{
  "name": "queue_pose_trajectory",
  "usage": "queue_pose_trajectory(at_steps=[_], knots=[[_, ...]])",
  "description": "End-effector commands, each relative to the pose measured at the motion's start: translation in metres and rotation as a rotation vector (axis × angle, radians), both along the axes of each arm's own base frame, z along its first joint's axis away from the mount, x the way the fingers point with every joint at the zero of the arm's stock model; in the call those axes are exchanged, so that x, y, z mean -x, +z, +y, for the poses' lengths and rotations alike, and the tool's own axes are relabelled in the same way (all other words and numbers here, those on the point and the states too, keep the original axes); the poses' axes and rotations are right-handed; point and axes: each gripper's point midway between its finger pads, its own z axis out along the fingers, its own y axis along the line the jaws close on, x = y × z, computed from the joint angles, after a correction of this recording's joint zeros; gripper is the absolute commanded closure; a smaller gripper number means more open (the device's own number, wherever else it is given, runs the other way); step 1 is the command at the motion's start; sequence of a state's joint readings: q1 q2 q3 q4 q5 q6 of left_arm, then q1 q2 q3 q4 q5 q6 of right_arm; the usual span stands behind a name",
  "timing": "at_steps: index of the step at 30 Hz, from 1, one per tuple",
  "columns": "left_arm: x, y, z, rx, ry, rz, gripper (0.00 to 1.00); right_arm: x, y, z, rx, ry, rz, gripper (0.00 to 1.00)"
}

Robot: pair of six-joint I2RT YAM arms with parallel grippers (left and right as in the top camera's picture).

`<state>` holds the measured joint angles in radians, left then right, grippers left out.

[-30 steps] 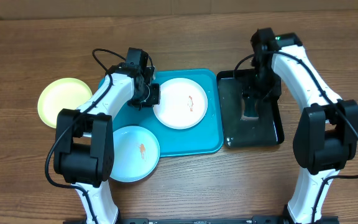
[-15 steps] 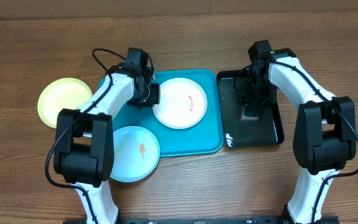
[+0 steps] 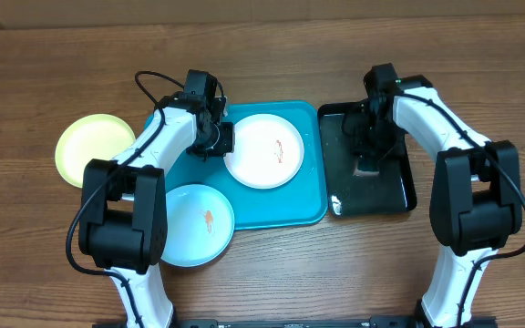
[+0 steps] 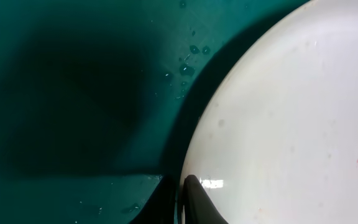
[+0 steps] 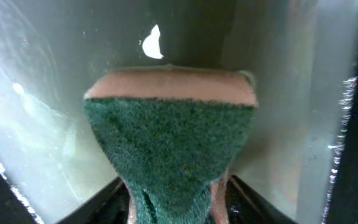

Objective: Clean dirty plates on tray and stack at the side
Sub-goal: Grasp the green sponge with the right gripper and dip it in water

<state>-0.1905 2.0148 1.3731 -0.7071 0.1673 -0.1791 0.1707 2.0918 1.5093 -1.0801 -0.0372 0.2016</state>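
The white plate (image 3: 264, 150) with an orange smear lies on the turquoise tray (image 3: 281, 205). My left gripper (image 3: 224, 138) is shut on its left rim. The left wrist view shows the plate (image 4: 291, 112) with dark fingers (image 4: 194, 199) pinching its edge over the wet tray (image 4: 73, 93). The light blue plate (image 3: 197, 225), also smeared, lies at the tray's front left corner, overhanging the rim. The pale yellow-green plate (image 3: 92, 148) lies on the table left of the tray. My right gripper (image 3: 369, 150) is shut on a green sponge (image 5: 169, 137) with a pink backing.
A glossy black tray (image 3: 395, 187) stands right of the turquoise tray; the right gripper holds the sponge over its wet floor (image 5: 42, 93). Wooden table lies all around.
The right arm has shifted slightly left and lower over the black tray with the sponge. The left arm and the plates have not moved.
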Motion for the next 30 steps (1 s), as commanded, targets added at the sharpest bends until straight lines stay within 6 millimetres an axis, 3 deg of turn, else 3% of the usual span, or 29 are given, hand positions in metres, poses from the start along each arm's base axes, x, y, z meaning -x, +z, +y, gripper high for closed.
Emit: queue_pose_trajectory(at_steps=[1,2,5,10,14,28,30], knots=[[0.006,-0.013,-0.001,-0.022,-0.030,0.022,0.91,0.000,0.004,0.001,-0.012,-0.004,-0.014,0.69],[0.006,-0.013,-0.001,-0.022,-0.030,0.022,0.91,-0.001,0.006,0.001,-0.012,-0.004,-0.017,0.80],[0.005,-0.013,-0.001,-0.022,-0.030,0.019,0.90,-0.004,0.015,0.002,-0.012,-0.005,-0.018,0.96],[0.005,-0.013,-0.001,-0.022,-0.030,0.019,0.85,-0.005,0.034,0.002,-0.011,-0.005,-0.015,0.96],[0.005,-0.013,-0.001,-0.022,-0.030,0.019,0.78,-0.003,0.039,0.002,-0.011,-0.004,-0.009,0.96],[0.009,-0.014,-0.001,-0.030,-0.032,0.036,0.84,0.003,0.039,0.001,-0.007,-0.005,0.012,0.96],[0.010,-0.015,0.000,-0.033,-0.031,0.038,0.89,0.003,0.039,0.001,-0.007,-0.005,0.012,0.96]])
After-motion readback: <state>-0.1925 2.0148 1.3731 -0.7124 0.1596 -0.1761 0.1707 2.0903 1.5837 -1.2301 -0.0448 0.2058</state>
